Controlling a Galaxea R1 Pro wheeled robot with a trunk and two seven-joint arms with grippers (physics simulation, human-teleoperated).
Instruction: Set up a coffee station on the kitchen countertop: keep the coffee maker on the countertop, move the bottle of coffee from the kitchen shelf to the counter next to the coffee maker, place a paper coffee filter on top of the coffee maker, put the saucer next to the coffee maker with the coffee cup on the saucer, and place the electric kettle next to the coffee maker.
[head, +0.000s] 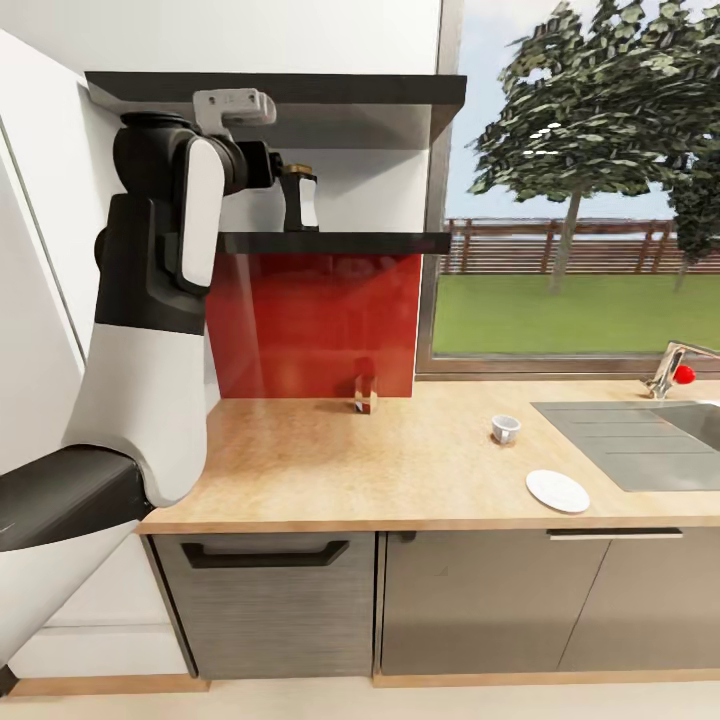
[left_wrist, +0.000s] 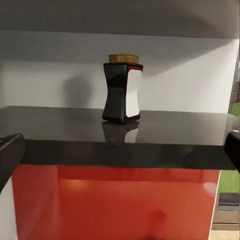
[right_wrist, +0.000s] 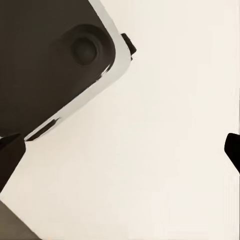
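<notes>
The coffee bottle (head: 299, 200), dark with a white label and a gold lid, stands upright on the lower dark shelf (head: 340, 242). In the left wrist view the bottle (left_wrist: 122, 89) is straight ahead, set back from the shelf's front edge (left_wrist: 125, 152). My left gripper (left_wrist: 120, 154) is open in front of that edge, apart from the bottle, its fingertips (left_wrist: 9, 157) at the picture's sides. My right gripper (right_wrist: 120, 150) is open and holds nothing, over pale floor. A white coffee cup (head: 505, 429) and a white saucer (head: 557, 490) sit apart on the wooden countertop (head: 300, 470).
A small brown and white object (head: 365, 393) stands against the red backsplash (head: 320, 320). The sink (head: 640, 440) and tap (head: 672, 368) are at the right, with a window behind. An upper shelf (head: 300, 95) hangs close over my left arm (head: 160, 250). My dark base (right_wrist: 45, 60) lies beneath the right gripper.
</notes>
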